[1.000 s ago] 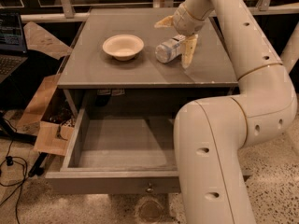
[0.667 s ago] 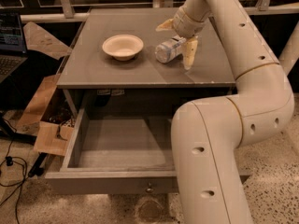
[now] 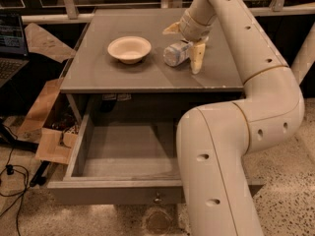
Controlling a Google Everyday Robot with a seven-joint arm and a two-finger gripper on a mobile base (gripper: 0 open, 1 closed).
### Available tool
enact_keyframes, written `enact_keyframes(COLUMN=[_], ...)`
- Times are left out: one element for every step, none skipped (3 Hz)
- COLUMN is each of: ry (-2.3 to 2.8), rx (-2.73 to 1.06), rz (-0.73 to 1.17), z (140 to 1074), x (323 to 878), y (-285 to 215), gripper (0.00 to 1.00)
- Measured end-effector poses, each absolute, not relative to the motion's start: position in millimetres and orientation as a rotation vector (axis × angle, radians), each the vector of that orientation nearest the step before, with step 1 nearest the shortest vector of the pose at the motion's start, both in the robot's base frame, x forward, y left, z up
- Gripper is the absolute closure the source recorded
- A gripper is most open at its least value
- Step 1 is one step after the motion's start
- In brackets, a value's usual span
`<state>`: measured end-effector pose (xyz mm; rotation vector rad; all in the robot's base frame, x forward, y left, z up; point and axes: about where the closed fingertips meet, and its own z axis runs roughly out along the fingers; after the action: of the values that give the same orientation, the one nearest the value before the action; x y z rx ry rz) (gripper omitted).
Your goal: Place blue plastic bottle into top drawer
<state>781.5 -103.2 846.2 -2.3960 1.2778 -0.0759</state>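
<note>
Dim warm overhead light; hand (image 3: 183, 46) above cabinet top (image 3: 147, 75), soft shadow beneath; surroundings dark.

The gripper (image 3: 185, 44) is hanging low over the counter (image 3: 98, 75), its fingers (image 3: 197, 58) spread either side of the blue plastic bottle (image 3: 175, 54), which is lying on its side between them. A cream bowl (image 3: 129, 48) is sitting near the gripper, to the left of the bottle. The top drawer (image 3: 113, 193) is standing open below the gripper.

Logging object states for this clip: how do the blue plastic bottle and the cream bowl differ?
The blue plastic bottle lies on its side; the bowl sits upright. The bottle is clear; the bowl opaque cream. The open gripper straddles the bottle; the bowl stands free. Both rest on the cabinet top.
</note>
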Motion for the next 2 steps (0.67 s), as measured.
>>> enact_keyframes(ry=[1.278, 1.278], rx=[-2.396, -2.396], rz=[-0.076, -0.076], z=[846.2, 846.2], x=[781.5, 781.5], y=[-103.2, -103.2], gripper=[0.20, 0.42])
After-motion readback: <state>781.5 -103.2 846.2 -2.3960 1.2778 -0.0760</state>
